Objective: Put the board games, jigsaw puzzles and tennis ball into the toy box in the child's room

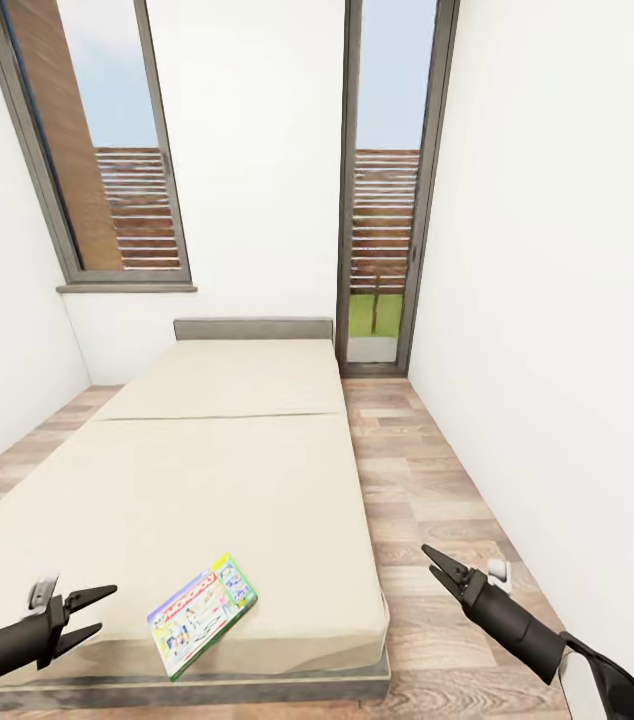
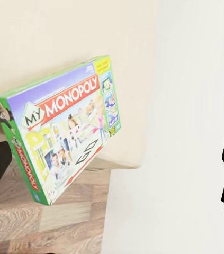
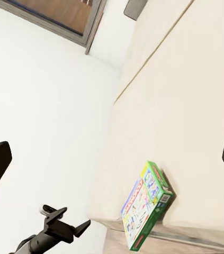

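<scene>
A green-edged board game (image 1: 202, 614) lies flat at the foot corner of the bed (image 1: 217, 470). Left hand (image 1: 95, 612) beside it, right hand (image 1: 435, 565) off the bed; both parted, empty.

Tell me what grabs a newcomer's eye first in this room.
The bright Monopoly box stands out, lying near the bed's foot end with one corner over the edge. The long beige bed runs from the robot back to two tall windows. Both grippers are open and empty: the left gripper is beside the box, and the right gripper hovers over the wood floor.
</scene>
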Tool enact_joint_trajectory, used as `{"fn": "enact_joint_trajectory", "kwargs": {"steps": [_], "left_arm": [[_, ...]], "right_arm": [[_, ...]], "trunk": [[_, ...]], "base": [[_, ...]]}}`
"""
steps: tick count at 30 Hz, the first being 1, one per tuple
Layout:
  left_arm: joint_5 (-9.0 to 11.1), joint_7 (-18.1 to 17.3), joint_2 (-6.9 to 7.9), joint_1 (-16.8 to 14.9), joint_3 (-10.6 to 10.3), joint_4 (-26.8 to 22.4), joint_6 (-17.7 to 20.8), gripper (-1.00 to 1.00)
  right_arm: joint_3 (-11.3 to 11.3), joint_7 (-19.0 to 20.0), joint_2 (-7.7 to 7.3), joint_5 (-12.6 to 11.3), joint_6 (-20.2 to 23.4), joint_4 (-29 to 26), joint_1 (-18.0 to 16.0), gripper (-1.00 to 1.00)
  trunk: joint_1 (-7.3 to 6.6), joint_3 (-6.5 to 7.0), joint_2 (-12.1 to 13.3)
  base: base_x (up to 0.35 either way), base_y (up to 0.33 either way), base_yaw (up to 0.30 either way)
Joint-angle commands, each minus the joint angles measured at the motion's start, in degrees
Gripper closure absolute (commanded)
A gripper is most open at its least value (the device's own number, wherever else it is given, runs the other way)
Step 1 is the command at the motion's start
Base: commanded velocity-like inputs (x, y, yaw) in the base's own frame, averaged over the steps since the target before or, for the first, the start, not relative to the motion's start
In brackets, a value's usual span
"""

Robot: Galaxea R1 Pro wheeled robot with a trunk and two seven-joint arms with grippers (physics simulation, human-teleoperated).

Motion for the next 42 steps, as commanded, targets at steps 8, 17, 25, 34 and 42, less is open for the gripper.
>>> {"fn": "enact_joint_trajectory", "kwargs": {"steps": [8, 17, 25, 34, 42], "left_arm": [[-0.06, -0.7, 0.44, 0.21, 0.21, 0.49, -1.45, -1.0], [-0.04, -0.46, 0.34, 0.25, 0.2, 0.55, -1.69, -1.0], [-0.11, -0.2, 0.04, 0.25, 0.19, 0.55, -1.25, -1.0], [-0.12, -0.12, -0.04, 0.25, 0.25, 0.51, -0.97, -1.0], [-0.23, -0.05, -0.14, 0.25, 0.1, 1.21, -0.97, -1.0]], "right_arm": [[-0.13, -1.35, 0.48, -0.17, 0.31, 0.13, -0.22, -1.0], [-0.13, -1.98, 0.35, -0.23, 0.31, 0.18, -0.32, -1.0], [-0.13, -2.03, 0.07, -0.27, 0.36, 0.18, -0.33, -1.0], [-0.13, -2.04, -0.16, -0.04, 0.36, -0.22, -0.33, -1.0], [-0.16, -1.94, -0.2, -0.17, 0.38, -0.19, -0.33, -1.0]], "trunk": [[1.76, -1.5, -3.25], [3.73, -3.11, -6.86], [5.49, -4.55, -10.07], [7.47, -6.17, -13.68], [9.22, -7.6, -16.89]], "base": [[0.0, 0.0, 0.0], [0.0, 0.0, 0.0], [0.0, 0.0, 0.0], [0.0, 0.0, 0.0], [0.0, 0.0, 0.0]]}}
